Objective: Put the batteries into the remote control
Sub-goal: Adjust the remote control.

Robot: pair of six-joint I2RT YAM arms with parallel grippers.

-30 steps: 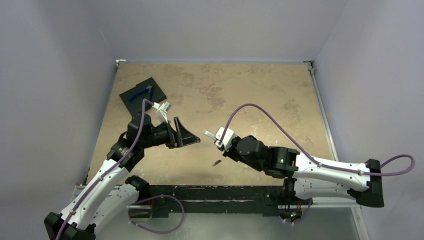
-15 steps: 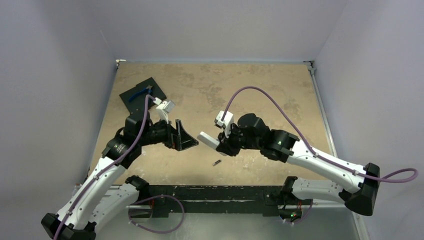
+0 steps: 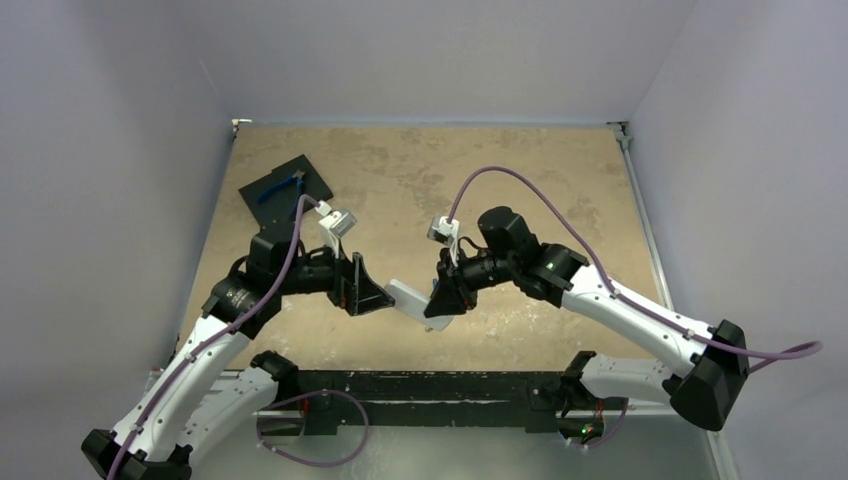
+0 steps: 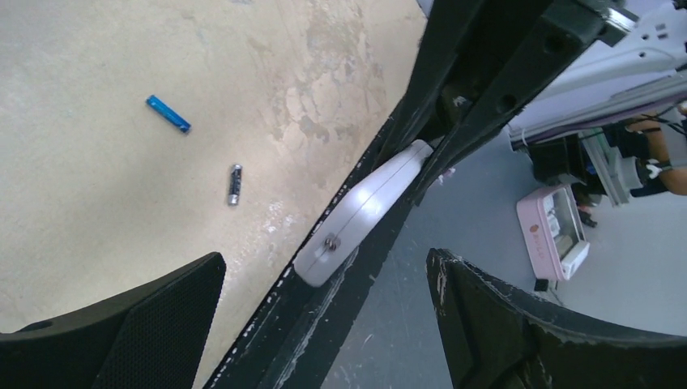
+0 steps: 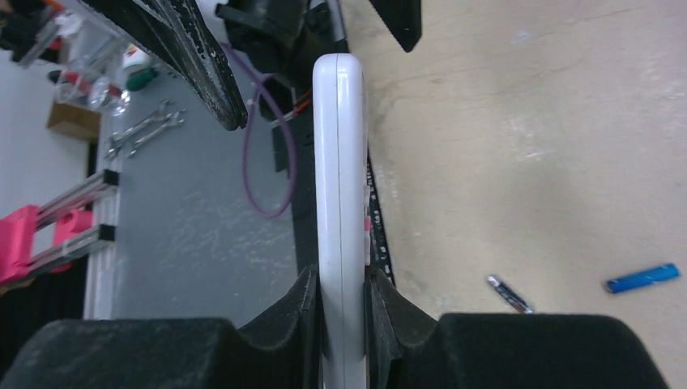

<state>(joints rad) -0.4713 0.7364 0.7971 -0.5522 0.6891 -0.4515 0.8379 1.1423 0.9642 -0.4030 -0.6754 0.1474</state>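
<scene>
My right gripper (image 3: 437, 300) is shut on the remote control (image 3: 407, 297), a white handset seen edge-on in the right wrist view (image 5: 340, 162), clamped near one end. It is lifted above the table's near edge. Its free end points at my left gripper (image 3: 372, 287), which stands wide open, its fingers (image 5: 190, 57) on either side of and just short of that end. In the left wrist view the remote control (image 4: 362, 212) sits just beyond the open gap. The batteries lie loose on the table, one blue (image 4: 168, 113) and one dark (image 4: 234, 184), both clear of the grippers.
A black square pad (image 3: 300, 172) with blue-handled pliers (image 3: 277, 187) lies at the table's back left. The black rail (image 3: 420, 385) runs along the near edge below the remote. Beyond it are the grey floor and loose tools (image 5: 146, 130).
My right arm has swung the remote left and down toward the left gripper. The left gripper has opened wider and shifted slightly toward the near edge.
</scene>
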